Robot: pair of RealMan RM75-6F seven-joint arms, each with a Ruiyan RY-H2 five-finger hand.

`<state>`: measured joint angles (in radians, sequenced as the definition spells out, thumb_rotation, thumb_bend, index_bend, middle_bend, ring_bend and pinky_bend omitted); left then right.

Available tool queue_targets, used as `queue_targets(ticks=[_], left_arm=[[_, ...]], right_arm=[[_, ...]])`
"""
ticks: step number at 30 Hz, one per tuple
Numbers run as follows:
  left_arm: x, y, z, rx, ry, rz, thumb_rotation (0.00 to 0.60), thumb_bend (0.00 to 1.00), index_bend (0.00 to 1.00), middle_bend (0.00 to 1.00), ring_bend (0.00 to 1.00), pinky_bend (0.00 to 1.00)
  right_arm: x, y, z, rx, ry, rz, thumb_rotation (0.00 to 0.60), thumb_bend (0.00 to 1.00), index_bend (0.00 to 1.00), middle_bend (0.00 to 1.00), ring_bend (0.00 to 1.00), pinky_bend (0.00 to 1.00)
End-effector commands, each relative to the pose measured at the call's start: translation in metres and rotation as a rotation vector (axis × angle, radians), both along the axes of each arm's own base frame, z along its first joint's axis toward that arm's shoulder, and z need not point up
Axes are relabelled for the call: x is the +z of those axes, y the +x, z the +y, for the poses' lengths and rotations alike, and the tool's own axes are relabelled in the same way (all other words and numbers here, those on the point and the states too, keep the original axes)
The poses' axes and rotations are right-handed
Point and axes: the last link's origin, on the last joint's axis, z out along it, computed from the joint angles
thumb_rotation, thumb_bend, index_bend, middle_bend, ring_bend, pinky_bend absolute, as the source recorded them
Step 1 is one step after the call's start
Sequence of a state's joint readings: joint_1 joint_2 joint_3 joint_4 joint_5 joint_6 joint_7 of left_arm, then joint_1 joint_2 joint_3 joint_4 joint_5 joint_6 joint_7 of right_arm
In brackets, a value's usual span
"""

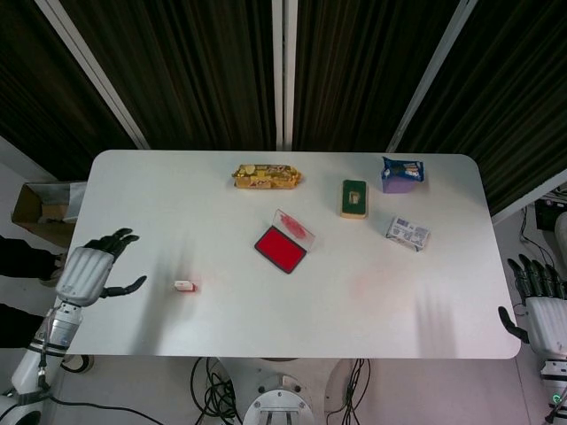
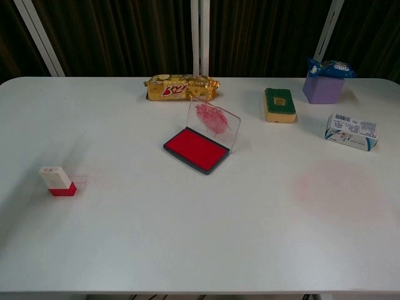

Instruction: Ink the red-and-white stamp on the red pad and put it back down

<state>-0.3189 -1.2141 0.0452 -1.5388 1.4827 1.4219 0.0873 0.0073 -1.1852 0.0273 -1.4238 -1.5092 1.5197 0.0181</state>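
Red-and-white stamp point(image 2: 57, 180) stands upright on the white surface point(image 2: 200, 237) at the lower left of the chest view, white body above a red base, untouched by either hand. In the head view it appears left of centre, in the lower half of the frame.

Red pad point(image 2: 197, 149) lies near the centre of the surface, lid point(image 2: 214, 124) raised upright behind it and smeared with red ink. Stamp and pad are well apart.

Left hand point(image 1: 89, 271) sits at the left edge of the head view, over the left part of the surface, fingers point(image 1: 116, 237) spread apart and holding nothing. It is well clear of the stamp.

Right hand point(image 1: 540, 312) sits at the lower right corner of the head view, beyond the surface edge, fingers extended upward and apart, holding nothing.

Other items along the upper part of the frame: gold snack packet point(image 2: 181, 87) above the pad; green-topped sponge point(image 2: 279, 104) to the right of it; purple box point(image 2: 324, 88) at upper right with a blue wrapper point(image 2: 329, 67) on top; white printed carton point(image 2: 351, 131) below the box. A faint pink stain point(image 2: 331, 184) marks the surface at centre right
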Motion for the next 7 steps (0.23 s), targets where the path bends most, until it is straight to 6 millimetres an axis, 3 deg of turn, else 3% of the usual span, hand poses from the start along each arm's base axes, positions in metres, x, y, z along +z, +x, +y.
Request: queue_targets(ticks=[1, 7], left_arm=[[0.021, -0.032, -0.022, 0.078, 0.074, 0.025, 0.000, 0.12, 0.12, 0.04, 0.08, 0.20], [0.030, -0.047, -0.032, 0.118, 0.100, 0.022, 0.000, 0.12, 0.12, 0.05, 0.08, 0.20]], right_arm=[[0.001, -0.002, 0.003, -0.011, -0.004, 0.004, 0.600, 0.26, 0.00, 0.00, 0.00, 0.00], [0.001, -0.003, 0.006, -0.027, -0.007, 0.007, 0.600, 0.26, 0.00, 0.00, 0.00, 0.00]])
